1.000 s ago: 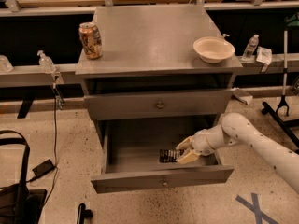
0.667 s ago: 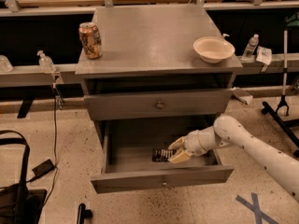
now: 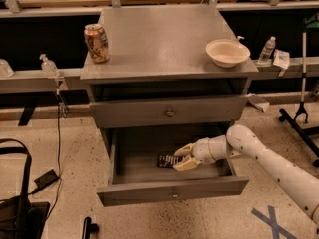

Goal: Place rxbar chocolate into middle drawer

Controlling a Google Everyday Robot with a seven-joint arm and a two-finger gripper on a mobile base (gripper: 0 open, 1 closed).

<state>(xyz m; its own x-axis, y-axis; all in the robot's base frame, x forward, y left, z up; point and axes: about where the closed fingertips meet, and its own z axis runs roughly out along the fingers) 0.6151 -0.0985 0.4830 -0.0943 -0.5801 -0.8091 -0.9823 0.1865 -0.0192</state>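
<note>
**Two ways this drop can go wrong**

Gripper [image 3: 178, 160] is inside the open middle drawer [image 3: 149, 192], low over its floor, reaching in from the right. Snack bar [image 3: 165, 161] sits at the gripper's tip, near the centre of the drawer floor and looks flat or close to it. Can't tell whether the gripper is clamped on it or has let go.

Risk 1: if the grip is on and the arm pulls back without releasing, the bar goes out with it, over the right wall or the front edge.

Risk 2: the arm crosses the drawer's front-right corner closely. A sloppy retreat could clip that corner, or the closed drawer [image 3: 171, 112] just above, and jolt the cabinet. Can [image 3: 96, 43] and bowl [image 3: 228, 52] on top could shift.
</note>
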